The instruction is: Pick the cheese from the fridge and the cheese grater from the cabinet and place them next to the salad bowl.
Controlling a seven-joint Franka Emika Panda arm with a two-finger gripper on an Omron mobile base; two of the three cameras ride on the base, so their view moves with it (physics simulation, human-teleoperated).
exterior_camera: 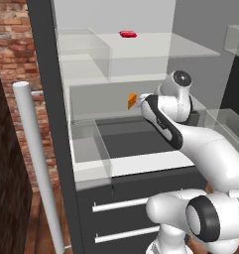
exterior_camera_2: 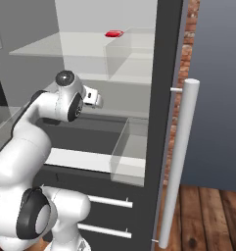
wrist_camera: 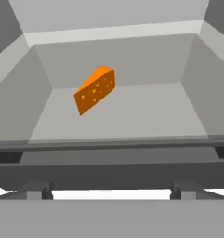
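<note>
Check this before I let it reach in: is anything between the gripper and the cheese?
Nothing visible is. In the hand view the cheese lies alone on the pale fridge shelf, straight ahead of the gripper's fingertips, with only bare shelf between. The red item sits on a higher shelf, out of the path.

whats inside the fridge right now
An orange cheese wedge sits in a middle shelf, and a flat red item lies on the upper glass shelf of the fridge. The arm covers part of the middle shelf, and the grey drawers are closed.
</note>
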